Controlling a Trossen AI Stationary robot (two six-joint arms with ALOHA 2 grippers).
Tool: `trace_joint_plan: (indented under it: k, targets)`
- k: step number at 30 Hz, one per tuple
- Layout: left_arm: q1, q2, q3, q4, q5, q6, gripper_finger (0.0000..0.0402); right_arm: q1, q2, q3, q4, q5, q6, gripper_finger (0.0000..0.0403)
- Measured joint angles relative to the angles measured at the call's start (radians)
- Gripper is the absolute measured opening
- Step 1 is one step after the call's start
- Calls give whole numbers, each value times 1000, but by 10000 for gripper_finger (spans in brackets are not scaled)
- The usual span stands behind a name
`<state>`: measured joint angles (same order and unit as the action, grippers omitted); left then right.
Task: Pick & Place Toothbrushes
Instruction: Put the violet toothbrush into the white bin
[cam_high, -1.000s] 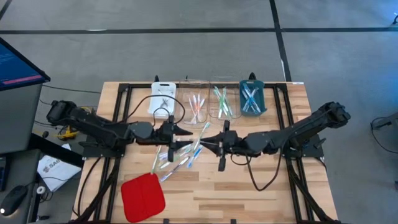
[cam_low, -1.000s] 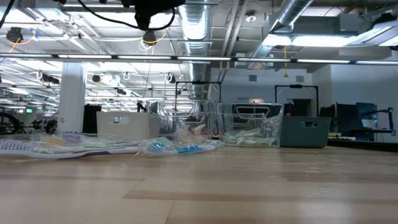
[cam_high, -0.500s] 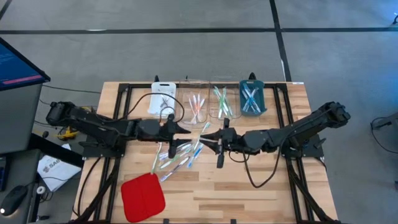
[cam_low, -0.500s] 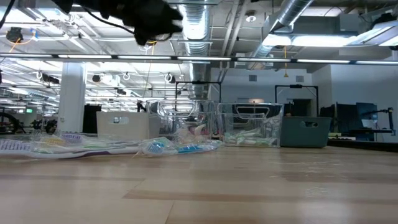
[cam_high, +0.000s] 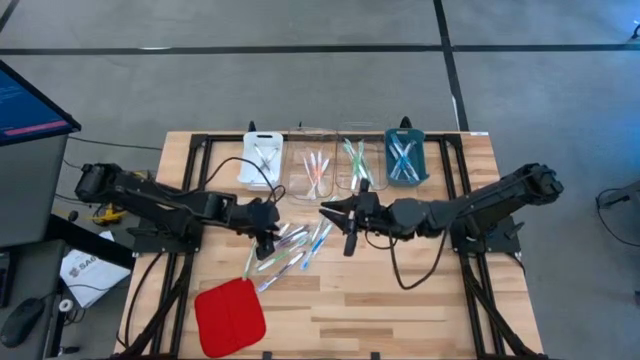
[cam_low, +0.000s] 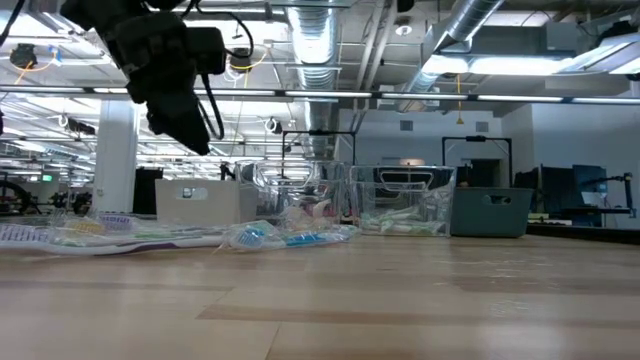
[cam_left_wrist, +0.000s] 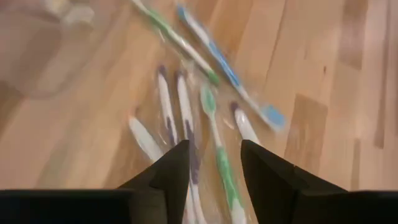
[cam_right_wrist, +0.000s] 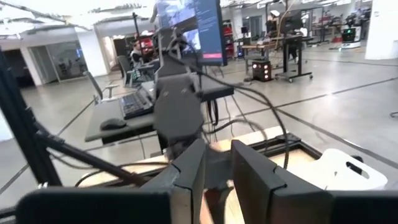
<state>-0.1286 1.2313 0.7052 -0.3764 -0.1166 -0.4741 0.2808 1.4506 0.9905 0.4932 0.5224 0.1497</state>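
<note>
A: Where are the toothbrushes (cam_high: 293, 247) now?

B: Some lie loose in a small heap on the table (cam_high: 400, 300), near its middle, in front of the trays. In the left wrist view I see pale handles with green, blue and purple marks, lying side by side and partly crossing. Some more brushes are already in the back row: pink ones in the clear tray (cam_high: 314, 170), green ones in the next clear tray (cam_high: 355, 165), blue ones in the blue bin (cam_high: 404, 158), and a few in the white tray (cam_high: 261, 160).

A: And the left gripper (cam_high: 266, 226)?

B: It hangs over the left edge of the heap, pointing down at it. Its fingers (cam_left_wrist: 168, 177) stand a little apart, a narrow gap, with nothing between them. A green brush (cam_left_wrist: 219, 155) lies under that gap on the wood.

A: The right gripper (cam_high: 328, 211)?

B: It is just beside the heap on the right side, above the table, facing the left arm. Its fingers (cam_right_wrist: 252, 171) are only slightly apart, and I see no brush in them.

A: Anything else on the table?

B: A red pad (cam_high: 229, 315) lies at the front left, apart from the heap. In the low view the heap (cam_low: 250, 235) is flat on the wood, and the left gripper (cam_low: 170, 85) is above it, not touching.
</note>
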Motion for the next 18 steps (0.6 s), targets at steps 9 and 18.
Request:
trace_joint_plan:
  k: [9,18]
  targets:
    - [-16,7,2,93,-30,29,96,-22,0,0,19,-1,-2,72]
    - [-27,-127,-1,206,-269,93,90,-22,0,0,8,-1,-1,72]
